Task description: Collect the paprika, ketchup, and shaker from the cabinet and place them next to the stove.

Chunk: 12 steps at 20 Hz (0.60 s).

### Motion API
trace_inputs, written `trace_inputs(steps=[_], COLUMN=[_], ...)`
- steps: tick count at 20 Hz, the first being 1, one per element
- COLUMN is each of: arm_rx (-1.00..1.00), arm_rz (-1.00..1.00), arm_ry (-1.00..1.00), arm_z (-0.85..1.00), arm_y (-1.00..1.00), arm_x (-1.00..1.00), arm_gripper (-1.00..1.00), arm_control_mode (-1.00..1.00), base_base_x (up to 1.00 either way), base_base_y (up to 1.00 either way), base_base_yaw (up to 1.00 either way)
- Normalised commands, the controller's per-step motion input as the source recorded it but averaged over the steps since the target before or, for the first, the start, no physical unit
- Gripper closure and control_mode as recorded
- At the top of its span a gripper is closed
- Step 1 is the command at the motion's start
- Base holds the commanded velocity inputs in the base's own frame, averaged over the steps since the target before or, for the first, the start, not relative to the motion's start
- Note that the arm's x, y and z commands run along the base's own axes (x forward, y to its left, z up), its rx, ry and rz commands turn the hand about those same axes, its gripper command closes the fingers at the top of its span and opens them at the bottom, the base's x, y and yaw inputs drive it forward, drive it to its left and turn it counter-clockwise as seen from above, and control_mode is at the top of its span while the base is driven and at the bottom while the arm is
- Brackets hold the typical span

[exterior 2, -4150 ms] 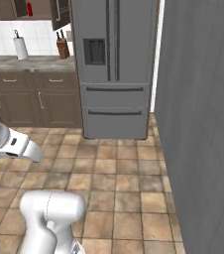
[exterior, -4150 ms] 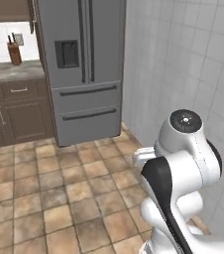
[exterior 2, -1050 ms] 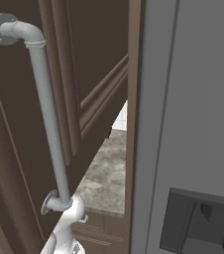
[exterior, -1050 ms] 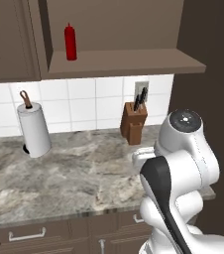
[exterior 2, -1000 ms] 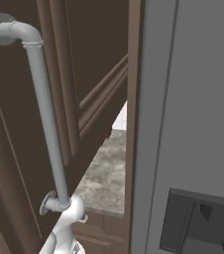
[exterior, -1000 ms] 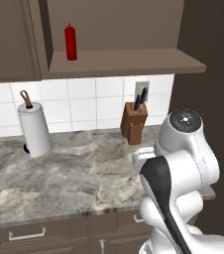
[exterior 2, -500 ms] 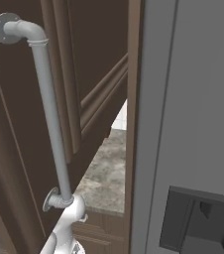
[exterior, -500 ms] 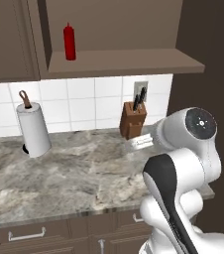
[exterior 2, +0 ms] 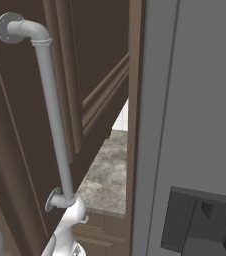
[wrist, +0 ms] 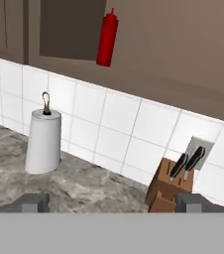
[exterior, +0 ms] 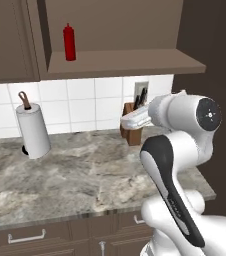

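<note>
The ketchup [exterior: 69, 42], a slim red bottle, stands upright on the shelf of the dark brown cabinet [exterior: 125, 61], near the niche's left end. In the hand view the ketchup [wrist: 107, 39] hangs at the top, tilted by the camera's roll. My gripper [wrist: 113, 202] is open with nothing between its fingertips [wrist: 32, 202]. It is well below the shelf, over the counter, with its white hand [exterior: 136, 118] in front of the knife block. The paprika, the shaker and the stove are out of view.
A paper towel roll [exterior: 33, 133] stands at the back left of the marble counter [exterior: 80, 175], and a wooden knife block [exterior: 132, 131] stands at the back right. A tall dark panel with a silver handle [exterior 2: 52, 117] and the grey fridge [exterior 2: 195, 125] stand close on the right.
Since four seconds ago the base has driven across the floor to this counter. Within the last second the arm's upper joints have risen and the hand has swung out to the left.
</note>
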Motion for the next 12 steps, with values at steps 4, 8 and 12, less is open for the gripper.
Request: trace_inputs(steps=[4, 8, 12], arm_rx=[-0.05, -0.02, -0.01], arm_rz=[0.04, 0.04, 0.04], arm_ry=[-0.11, -0.08, -0.04], arm_z=[0.8, 0.86, 0.81], arm_y=[0.25, 0.13, 0.1], arm_x=[0.23, 0.02, 0.0], arm_gripper=[-1.0, -1.0, -1.0], arm_control_mode=[-1.0, -1.0, -1.0], base_base_x=[0.0, 0.0, 0.0], base_base_y=[0.0, 0.0, 0.0], base_base_yaw=[0.0, 0.0, 0.0])
